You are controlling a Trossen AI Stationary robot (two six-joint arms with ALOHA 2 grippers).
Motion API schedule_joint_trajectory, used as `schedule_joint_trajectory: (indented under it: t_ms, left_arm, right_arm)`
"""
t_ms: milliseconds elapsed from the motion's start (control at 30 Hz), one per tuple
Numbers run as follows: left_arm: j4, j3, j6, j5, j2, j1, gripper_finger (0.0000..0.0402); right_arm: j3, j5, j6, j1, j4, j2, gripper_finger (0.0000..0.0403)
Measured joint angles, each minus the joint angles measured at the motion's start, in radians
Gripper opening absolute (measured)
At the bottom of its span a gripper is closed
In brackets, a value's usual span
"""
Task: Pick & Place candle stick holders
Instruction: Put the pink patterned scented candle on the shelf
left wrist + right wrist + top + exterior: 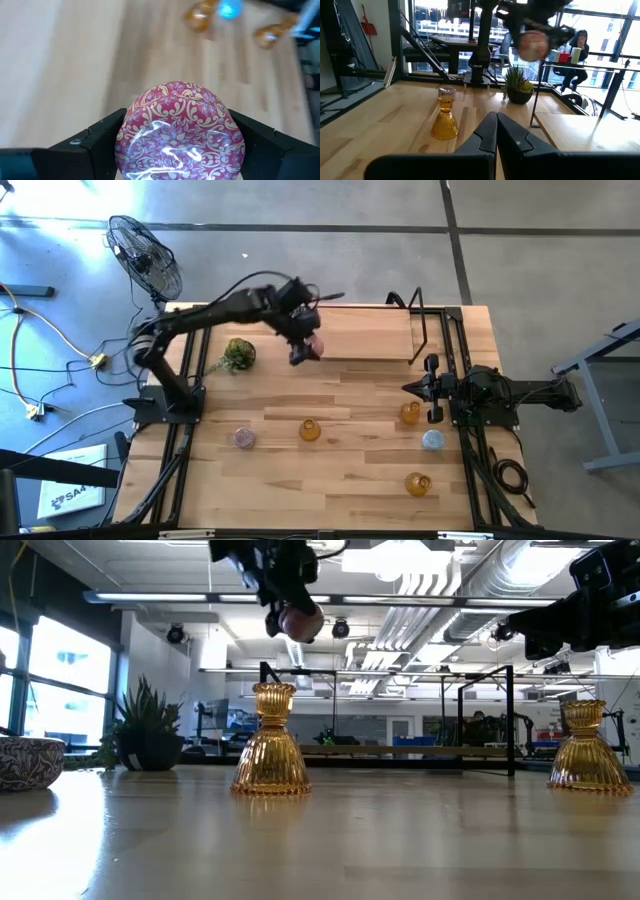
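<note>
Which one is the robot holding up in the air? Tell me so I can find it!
Look at the wooden table, then follow the left arm out over its far middle to the left gripper. Clamped between the dark fingers is the pink holder, lifted clear of the table. It is round and covered in pale swirly flower patterns; the amber holders stand plain on the wood.

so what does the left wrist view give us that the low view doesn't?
Only the left wrist view shows the red-and-cream scroll pattern on the round pink glass holder, the left claw clamping it from both sides, and a light blue holder beyond. Only the low view shows that the holder hangs well above the wooden table, plus a plant pot and a patterned bowl. Both share the held holder and amber ribbed glass holders.
</note>
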Motion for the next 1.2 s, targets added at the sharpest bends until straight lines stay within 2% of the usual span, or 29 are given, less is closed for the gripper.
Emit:
schedule_joint_trajectory:
  t_ms: [100,233,400,667,933,1200]
  left_arm:
    - [-0.129,0.136,0.025,-0.046,0.093,0.023,0.0294]
    - [-0.204,0.277,0.058,-0.054,0.213,0.035,0.0294]
    - [-0.236,0.376,0.096,-0.091,0.335,0.038,0.0294]
    - [-0.300,0.391,0.137,-0.208,0.399,0.037,0.0301]
    - [-0.286,0.384,0.136,-0.212,0.399,0.037,0.0301]
    - [-0.285,0.382,0.138,-0.195,0.458,0.037,0.0302]
  right_arm:
    - [0.000,0.000,0.000,0.000,0.000,0.000,0.0000]
    - [0.000,0.000,0.000,0.000,0.000,0.000,0.0000]
    - [0.000,0.000,0.000,0.000,0.000,0.000,0.0000]
    - [0.000,0.000,0.000,0.000,0.000,0.000,0.0000]
    - [0.000,0.000,0.000,0.000,0.000,0.000,0.0000]
    - [0.000,0.000,0.000,0.000,0.000,0.000,0.0000]
